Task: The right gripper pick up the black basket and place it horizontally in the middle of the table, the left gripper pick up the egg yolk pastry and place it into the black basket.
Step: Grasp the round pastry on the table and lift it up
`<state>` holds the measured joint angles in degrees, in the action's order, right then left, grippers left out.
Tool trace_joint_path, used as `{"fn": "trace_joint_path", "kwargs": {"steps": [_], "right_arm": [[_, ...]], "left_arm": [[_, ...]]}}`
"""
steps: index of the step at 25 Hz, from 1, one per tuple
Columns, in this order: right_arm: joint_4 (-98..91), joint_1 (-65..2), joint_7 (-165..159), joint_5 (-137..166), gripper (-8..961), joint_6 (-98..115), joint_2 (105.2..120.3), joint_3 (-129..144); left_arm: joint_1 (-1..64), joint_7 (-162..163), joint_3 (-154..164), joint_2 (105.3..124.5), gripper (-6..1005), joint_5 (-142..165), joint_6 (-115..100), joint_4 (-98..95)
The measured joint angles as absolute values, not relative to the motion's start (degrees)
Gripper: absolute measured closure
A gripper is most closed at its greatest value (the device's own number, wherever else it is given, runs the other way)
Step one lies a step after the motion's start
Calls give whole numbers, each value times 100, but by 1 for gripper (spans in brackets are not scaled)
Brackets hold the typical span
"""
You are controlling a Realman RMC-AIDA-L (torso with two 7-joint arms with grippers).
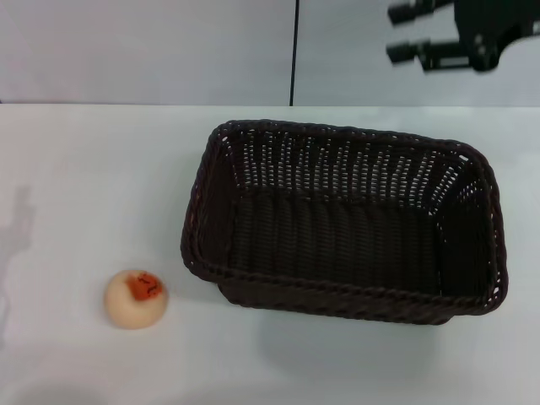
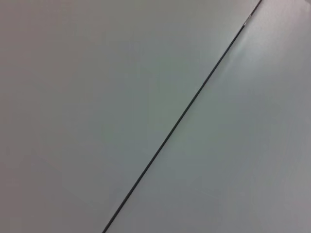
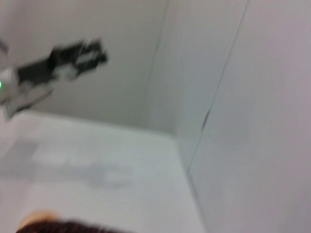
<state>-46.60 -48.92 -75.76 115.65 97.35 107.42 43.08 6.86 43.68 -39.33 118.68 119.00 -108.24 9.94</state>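
The black basket point(image 1: 346, 224) lies lengthwise on the white table point(image 1: 84, 169), right of centre, open side up and empty. The egg yolk pastry point(image 1: 135, 298) sits on the table near the front left, apart from the basket. My right gripper point(image 1: 403, 32) is raised beyond the basket's far right corner, fingers apart and empty. My left gripper point(image 3: 73, 58) shows only in the right wrist view, far off and blurred, raised above the table. That view also catches a strip of the basket's rim point(image 3: 77, 227) and a bit of the pastry point(image 3: 34, 217).
A grey wall with a dark vertical seam point(image 1: 294, 51) stands behind the table. The left wrist view shows only wall panels and a seam point(image 2: 180, 121). A faint arm shadow point(image 1: 18, 228) falls on the table's left side.
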Motion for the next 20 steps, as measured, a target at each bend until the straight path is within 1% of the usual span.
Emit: {"fn": "trace_joint_path", "kwargs": {"steps": [2, 3, 4, 8, 11, 12, 13, 14, 17, 18, 20], "right_arm": [[-4750, -4700, -7458, 11123, 518, 9672, 10790, 4251], [-4804, -4410, -7289, 10693, 518, 9612, 10871, 4169], [-4804, -4410, -7289, 10693, 518, 9612, 10871, 4169], [-4850, -3826, -7128, 10028, 518, 9484, 11077, 3893], [-4768, -3322, -7017, 9508, 518, 9373, 11287, 3506], [-4700, -3136, -6996, 9330, 518, 9293, 11380, 3345], [-4536, -2831, -6958, 8967, 518, 9099, 11532, 3057], [-4536, -2831, -6958, 8967, 518, 9099, 11532, 3057], [-4027, -2454, -6609, 8504, 518, 8866, 11679, 2608], [-3535, -2288, -6270, 8322, 518, 8760, 11696, 2277], [-3327, -2224, -6156, 8299, 518, 8724, 11675, 2125]], "left_arm": [[688, 4368, -3902, 11867, 485, 11902, -10815, 986], [686, 4348, -3823, 11862, 485, 11907, -10799, 966], [686, 4348, -3823, 11862, 486, 11907, -10799, 966], [698, 4313, -3484, 11847, 489, 11912, -10767, 643], [709, 4317, -3278, 11835, 491, 11912, -10721, 453], [715, 4329, -3152, 11828, 492, 11912, -10680, 355], [721, 4346, -2837, 11814, 493, 11912, -10608, 154], [721, 4346, -2837, 11814, 493, 11912, -10608, 154], [742, 4319, -2282, 11808, 496, 11914, -10562, -248], [756, 4303, -1883, 11806, 496, 11913, -10523, -608], [758, 4302, -1677, 11802, 498, 11912, -10492, -764]]}}
